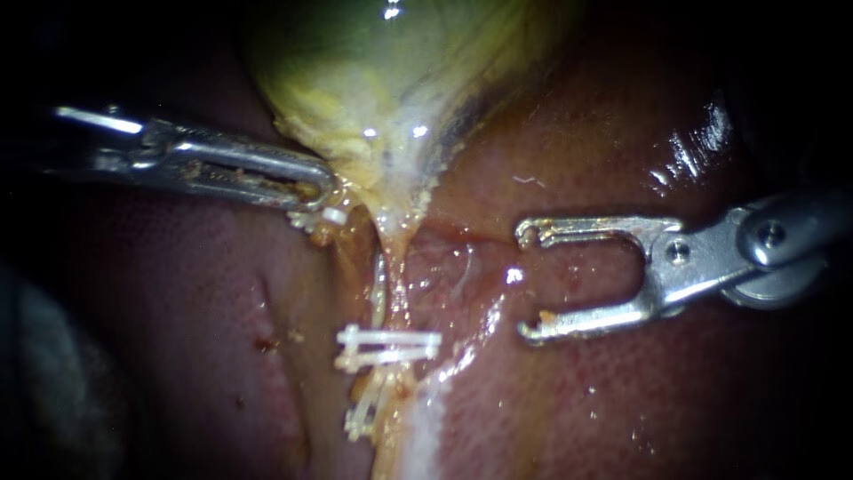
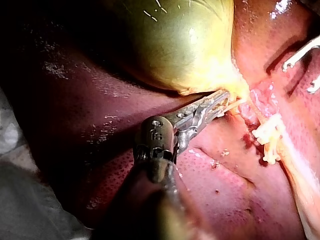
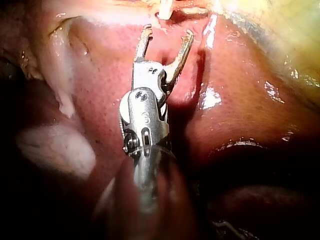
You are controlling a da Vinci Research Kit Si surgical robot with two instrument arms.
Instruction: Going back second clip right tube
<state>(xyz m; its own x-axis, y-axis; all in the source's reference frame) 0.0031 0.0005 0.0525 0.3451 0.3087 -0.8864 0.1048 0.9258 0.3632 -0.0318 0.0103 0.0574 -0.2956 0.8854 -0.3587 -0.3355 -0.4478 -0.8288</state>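
Observation:
The yellow-green gallbladder [image 1: 373,71] narrows into a pale tube [image 1: 394,267] running down over the liver [image 1: 622,391]. Two white clips [image 1: 389,345] lie across the tube, and a further white clip [image 1: 362,416] sits lower on it. My left instrument [image 1: 313,192] comes in from the left, its jaws shut on the gallbladder's neck; the left wrist view shows the same hold [image 2: 220,99] beside the clips [image 2: 267,132]. My right instrument [image 1: 530,283] stands to the right of the tube, apart from it, jaws wide open and holding nothing [image 3: 167,34].
Glistening red liver [image 2: 220,200] surrounds the tube on both sides. A shallow dark nick [image 1: 265,338] marks the liver left of the clips. A whitish band of tissue [image 1: 425,436] runs down below the clips. The open right jaws [image 2: 298,76] show beyond the clips in the left wrist view.

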